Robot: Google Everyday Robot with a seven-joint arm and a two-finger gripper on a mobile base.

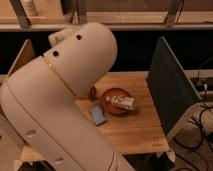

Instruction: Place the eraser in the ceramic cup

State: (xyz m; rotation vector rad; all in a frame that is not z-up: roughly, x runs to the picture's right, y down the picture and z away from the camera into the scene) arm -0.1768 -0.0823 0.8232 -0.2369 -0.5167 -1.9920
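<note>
Whitish block [121, 103], perhaps the eraser, lies in the red cup [111, 95] mid-table [135, 132] — likely done; gripper hidden behind the near arm [60, 100] — open or closed, cannot tell.

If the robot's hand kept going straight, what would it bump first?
Can't say for sure: the hand is hidden behind the big arm. The arm leans toward the table, so maybe the bowl or blue block.

Bulky white arm [60, 100] over a wooden table [137, 132], blue block [98, 114] beside a brown bowl [111, 95], jaws hidden.
</note>
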